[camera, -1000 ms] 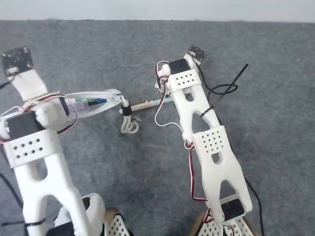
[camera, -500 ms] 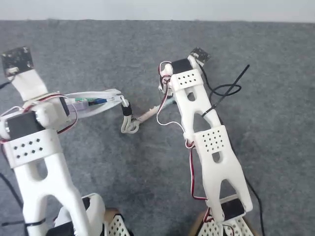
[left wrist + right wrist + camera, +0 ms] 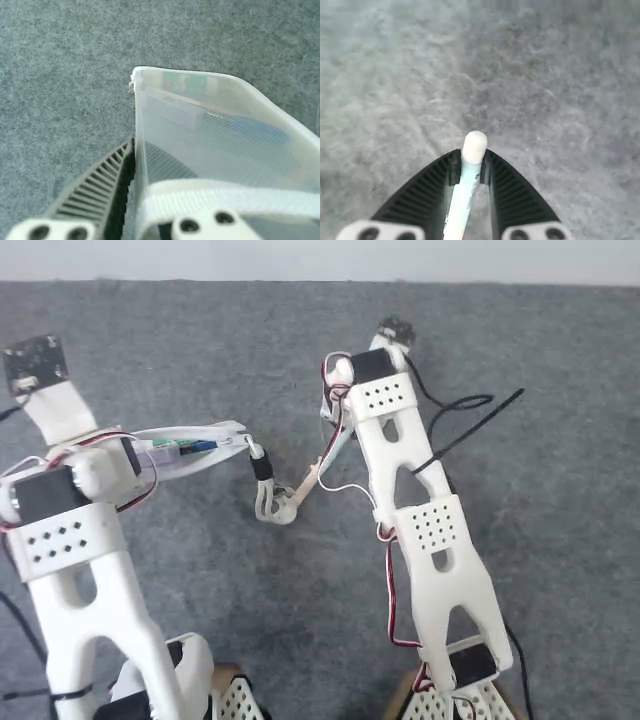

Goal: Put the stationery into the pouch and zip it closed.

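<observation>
My left gripper (image 3: 136, 150) is shut on one end of a translucent white mesh pouch (image 3: 210, 130) with coloured items inside. Seen from above, the pouch (image 3: 190, 452) lies out from the left arm toward the middle. Its white wrist loop (image 3: 272, 505) with a black clip hangs at the free end. In my right gripper (image 3: 470, 159), which is shut, sits a pen (image 3: 473, 146) with a pale barrel and a white tip. From above, the pen (image 3: 305, 480) slants down from the right gripper (image 3: 335, 435), and its tip sits at the loop.
Grey carpet (image 3: 180, 330) covers the table up to a pale wall at the back. A black cable (image 3: 470, 425) loops off the right arm to the right. The left arm's camera board (image 3: 35, 362) sticks up at the far left.
The right gripper has tilted the pen from nearly level at the pouch's end to slanting downward. The pen's tip has dropped to the loop, which shifted slightly. The left arm stayed still.
</observation>
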Robot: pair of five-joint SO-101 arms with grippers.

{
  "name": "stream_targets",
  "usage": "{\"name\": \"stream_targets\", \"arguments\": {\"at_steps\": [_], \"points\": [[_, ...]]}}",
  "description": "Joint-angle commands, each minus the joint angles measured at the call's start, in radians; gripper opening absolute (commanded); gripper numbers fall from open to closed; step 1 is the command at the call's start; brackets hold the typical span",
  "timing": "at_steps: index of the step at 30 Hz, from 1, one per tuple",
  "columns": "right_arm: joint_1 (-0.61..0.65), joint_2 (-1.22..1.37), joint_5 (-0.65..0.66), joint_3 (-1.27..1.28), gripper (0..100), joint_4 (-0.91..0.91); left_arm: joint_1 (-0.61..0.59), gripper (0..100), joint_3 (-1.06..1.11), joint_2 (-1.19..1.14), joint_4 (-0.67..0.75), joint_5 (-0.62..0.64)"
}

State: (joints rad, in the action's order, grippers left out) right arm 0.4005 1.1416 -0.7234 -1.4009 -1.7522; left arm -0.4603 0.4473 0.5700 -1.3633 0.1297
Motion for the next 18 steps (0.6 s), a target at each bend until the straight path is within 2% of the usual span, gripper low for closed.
{"name": "stream_targets", "arguments": {"at_steps": [1, 5, 10, 18], "points": [[-0.015, -0.160, 0.075, 0.028, 0.6, -0.048, 0.002, 1, -0.007, 0.011, 0.026, -0.011], [-0.015, -0.303, 0.158, 0.189, 0.6, -0.048, 0.002, 1, -0.007, 0.011, 0.028, -0.011], [0.008, -0.530, 0.199, 0.425, 0.6, -0.042, 0.002, 1, -0.007, 0.011, 0.029, -0.011], [0.064, -0.723, 0.209, 0.601, 0.6, -0.042, 0.002, 1, -0.007, 0.011, 0.029, -0.011]]}}
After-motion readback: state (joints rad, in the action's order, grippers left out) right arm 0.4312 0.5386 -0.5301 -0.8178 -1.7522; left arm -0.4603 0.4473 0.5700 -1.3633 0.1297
